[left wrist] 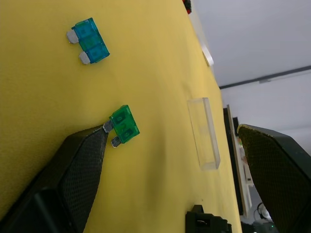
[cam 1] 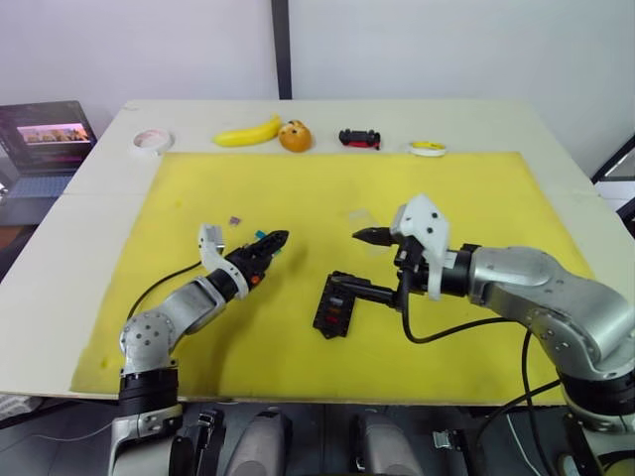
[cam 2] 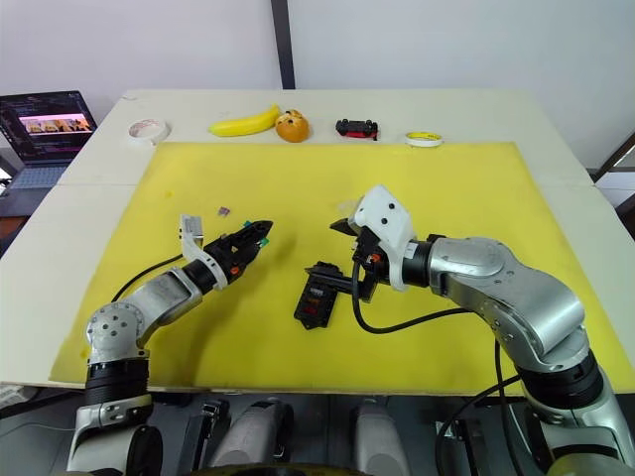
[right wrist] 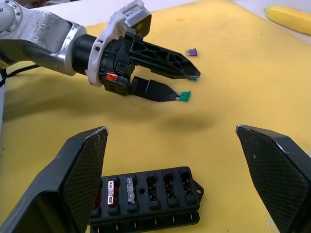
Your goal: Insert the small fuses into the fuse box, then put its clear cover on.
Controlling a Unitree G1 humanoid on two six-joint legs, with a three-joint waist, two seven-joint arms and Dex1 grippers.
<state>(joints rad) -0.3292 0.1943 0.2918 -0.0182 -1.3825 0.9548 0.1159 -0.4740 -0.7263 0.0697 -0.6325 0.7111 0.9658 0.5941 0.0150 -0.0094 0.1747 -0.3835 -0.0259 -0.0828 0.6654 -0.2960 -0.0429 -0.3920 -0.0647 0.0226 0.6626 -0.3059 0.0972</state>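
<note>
Here the left tool (right wrist: 187, 85) has its fingers spread wide over the yellow mat (cam 1: 298, 188), and the green fuse (left wrist: 124, 125) lies on the mat touching 1 fingertip. The teal fuse (left wrist: 89, 41) lies near it, the purple fuse (right wrist: 193, 52) a little farther off: 3 loose fuses counted. The clear cover (left wrist: 204, 132) rests on the mat beyond them. The right tool (right wrist: 175, 179), also wide open, hovers just above the fuse box (right wrist: 150, 199), which already holds 3 fuses.
</note>
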